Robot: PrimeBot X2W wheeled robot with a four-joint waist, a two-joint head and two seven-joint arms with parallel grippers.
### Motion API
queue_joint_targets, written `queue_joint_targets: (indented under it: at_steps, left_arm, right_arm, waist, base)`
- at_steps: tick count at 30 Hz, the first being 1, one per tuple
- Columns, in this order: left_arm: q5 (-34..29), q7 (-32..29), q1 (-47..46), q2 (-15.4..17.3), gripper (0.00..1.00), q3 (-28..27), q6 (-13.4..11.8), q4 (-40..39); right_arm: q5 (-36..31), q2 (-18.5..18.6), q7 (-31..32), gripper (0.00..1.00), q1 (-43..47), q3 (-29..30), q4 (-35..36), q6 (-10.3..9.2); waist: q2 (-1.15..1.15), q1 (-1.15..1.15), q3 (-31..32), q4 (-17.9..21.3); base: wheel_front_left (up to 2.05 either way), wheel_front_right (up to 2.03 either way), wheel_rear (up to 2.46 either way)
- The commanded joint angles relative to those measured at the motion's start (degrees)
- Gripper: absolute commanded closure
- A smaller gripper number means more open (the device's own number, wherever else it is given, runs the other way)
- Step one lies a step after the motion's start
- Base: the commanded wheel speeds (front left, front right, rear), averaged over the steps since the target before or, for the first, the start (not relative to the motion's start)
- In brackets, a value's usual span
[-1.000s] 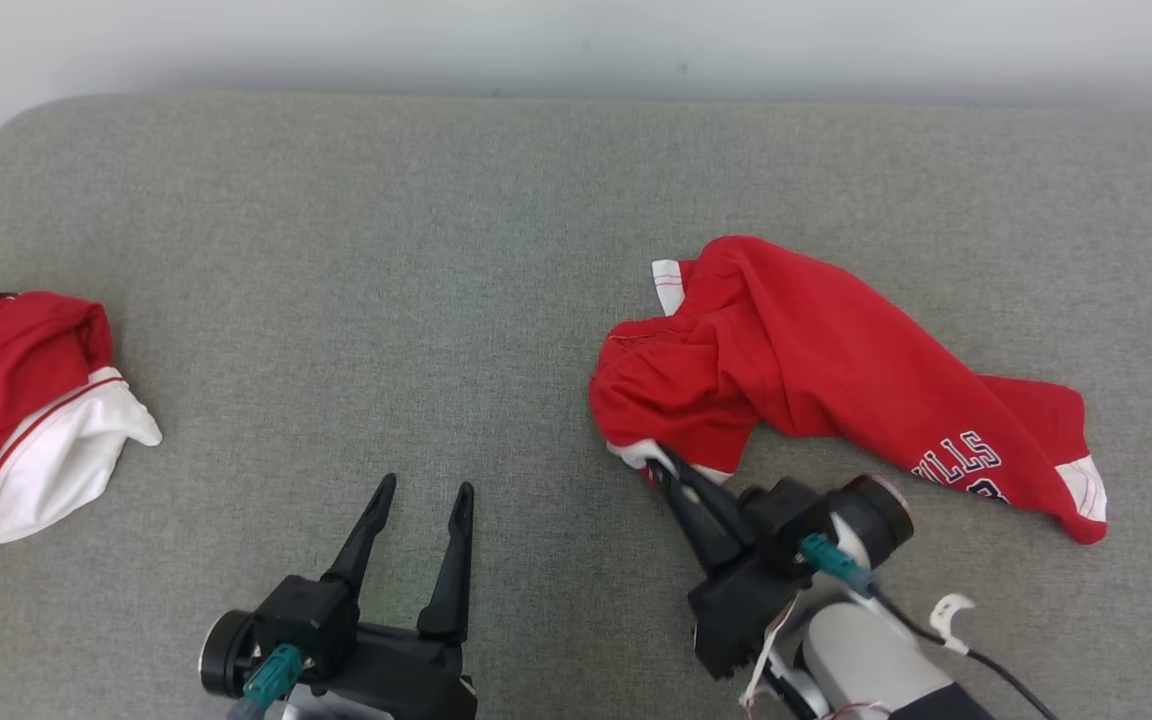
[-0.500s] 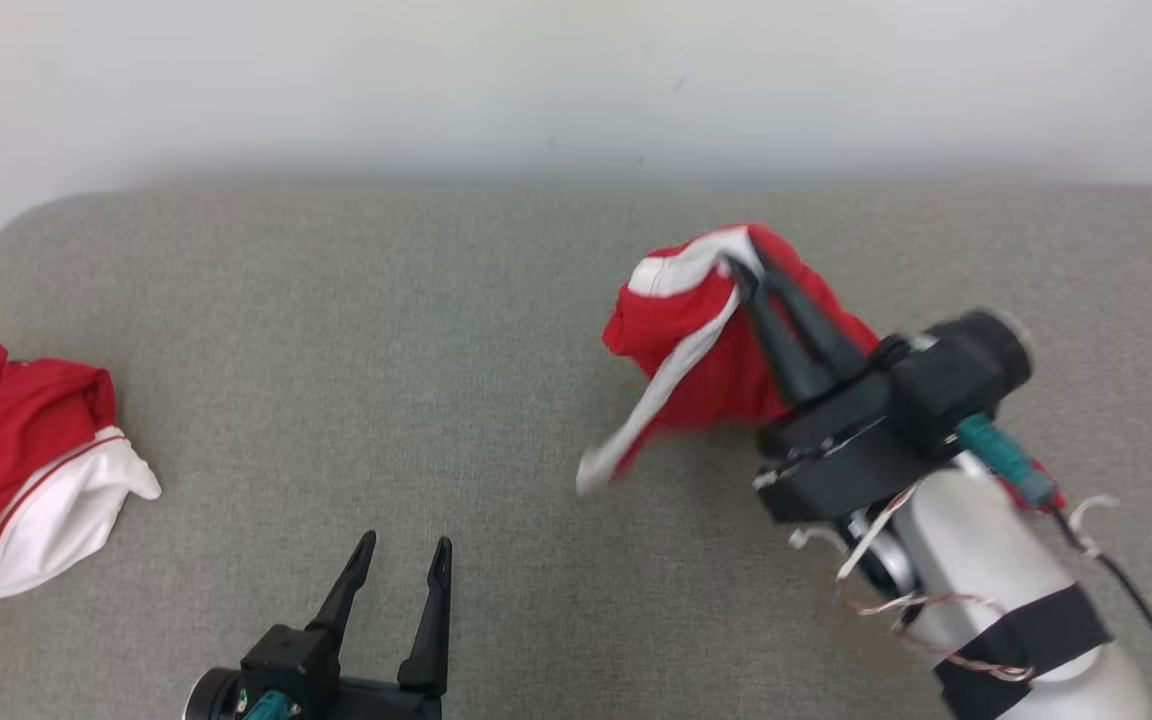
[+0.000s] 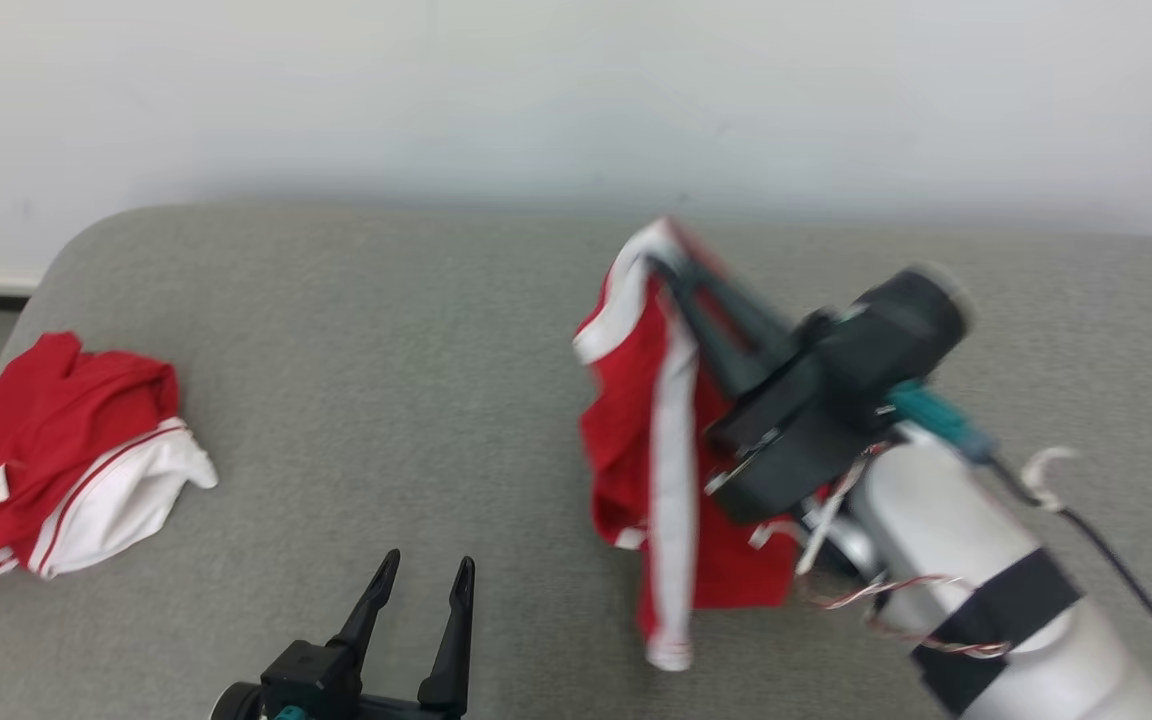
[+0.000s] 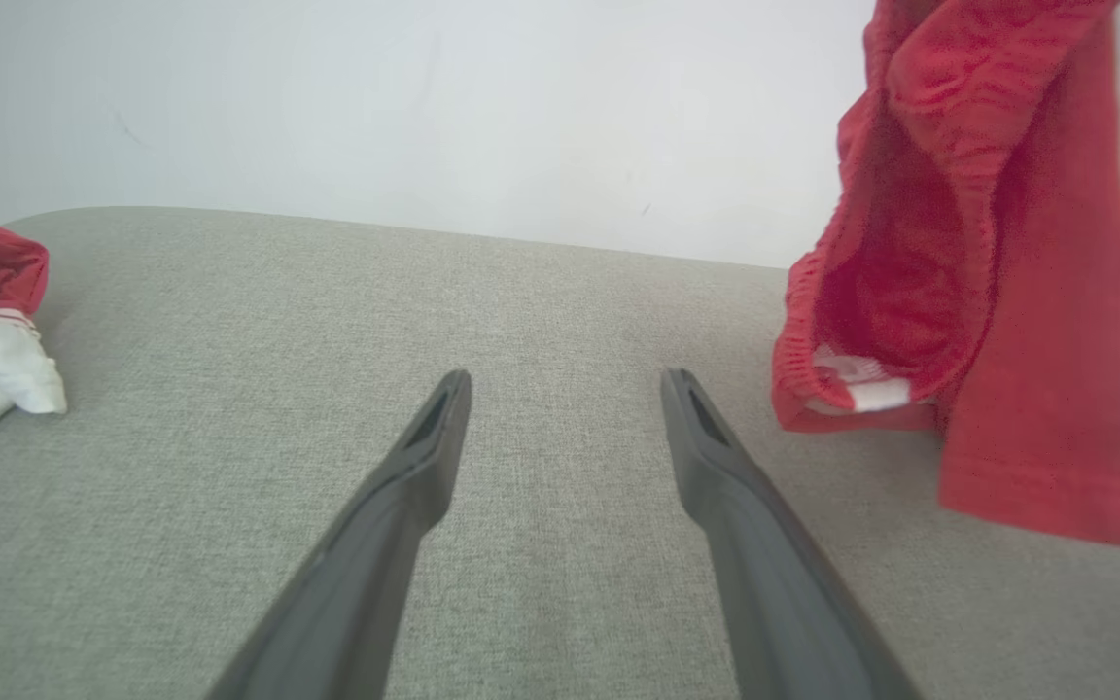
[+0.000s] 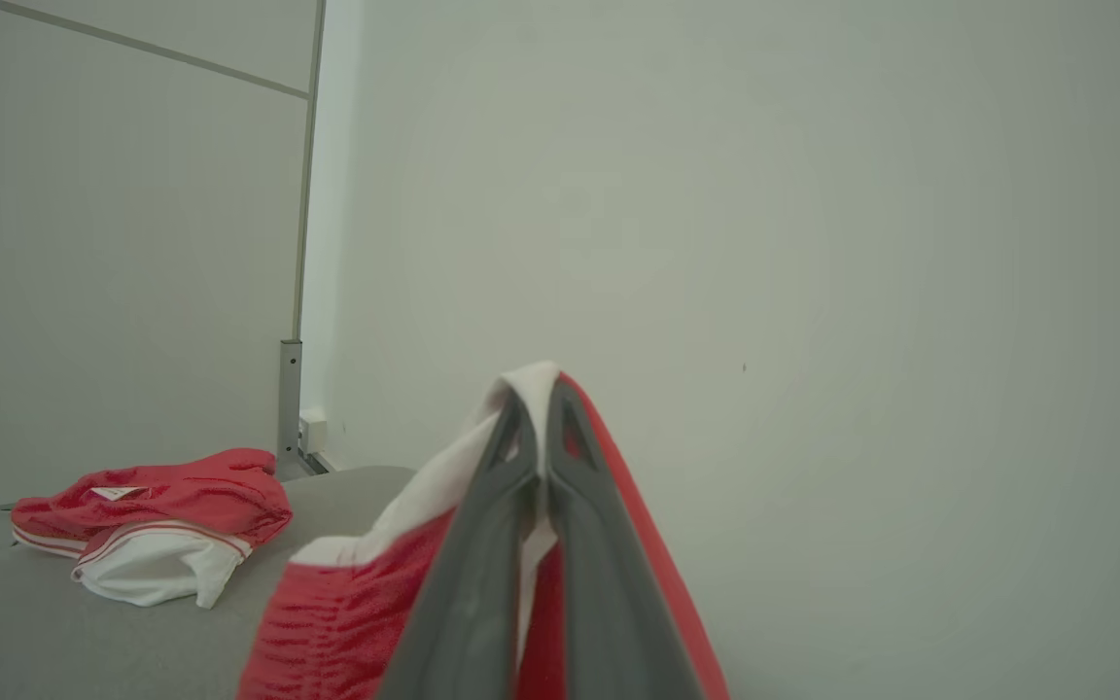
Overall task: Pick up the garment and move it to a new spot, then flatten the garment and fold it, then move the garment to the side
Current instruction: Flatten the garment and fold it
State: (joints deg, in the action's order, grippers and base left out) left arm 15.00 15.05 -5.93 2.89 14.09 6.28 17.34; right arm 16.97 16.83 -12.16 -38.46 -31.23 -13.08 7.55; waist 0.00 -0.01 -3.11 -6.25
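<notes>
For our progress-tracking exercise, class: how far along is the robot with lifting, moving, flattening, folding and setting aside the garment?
Done: the red, white-striped cloth garment is lifted, hanging from the shut right gripper over the grey fabric surface. In hand: carrying it to a new spot. Left: laying it down, flattening, folding and moving it aside. The open left gripper holds nothing.
</notes>
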Motion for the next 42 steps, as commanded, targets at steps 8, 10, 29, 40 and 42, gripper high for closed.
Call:
queue_joint_targets:
  at_steps: [8, 10, 29, 40, 42]
  left_arm:
    - [1.5, 0.2, -0.8, 0.0, 0.0, 1.3, -1.1, -0.3]
    - [1.7, 0.2, -0.8, 0.0, 0.0, 1.2, -1.2, -0.5]
    - [2.2, 0.2, -2.4, 0.0, 0.0, 1.6, -1.4, 0.4]
    - [4.0, 0.2, -2.4, 0.0, 0.0, 3.1, -1.9, 0.4]
    - [4.4, 0.2, -2.4, 0.0, 0.0, 3.6, -2.2, 0.2]
  right_arm:
    - [6.6, -3.5, 1.6, 0.0, 1.3, -10.1, -13.5, -0.13]
    - [8.4, -3.6, 1.4, 0.0, 1.9, -11.4, -15.4, -0.13]
    - [21.9, 1.5, 12.7, 0.0, 3.5, -25.5, -13.4, -0.13]
    - [18.1, 1.4, 24.3, 0.0, -2.8, -29.3, -10.5, -0.13]
    - [15.6, 0.8, 26.2, 0.0, -3.7, -29.5, -12.4, -0.13]
  waist:
    - [0.0, 0.01, -3.0, -5.0]
    - [0.0, 0.01, -3.3, -4.7]
    - [0.0, 0.01, -4.8, -0.6]
    - [0.0, 0.01, -5.2, -3.4]
    - [0.0, 0.01, -5.5, -4.7]
  base:
    - [0.0, 0.0, 0.0]
    - [0.0, 0.0, 0.0]
    - [0.0, 0.0, 0.0]
    - [0.0, 0.0, 0.0]
    - [0.0, 0.0, 0.0]
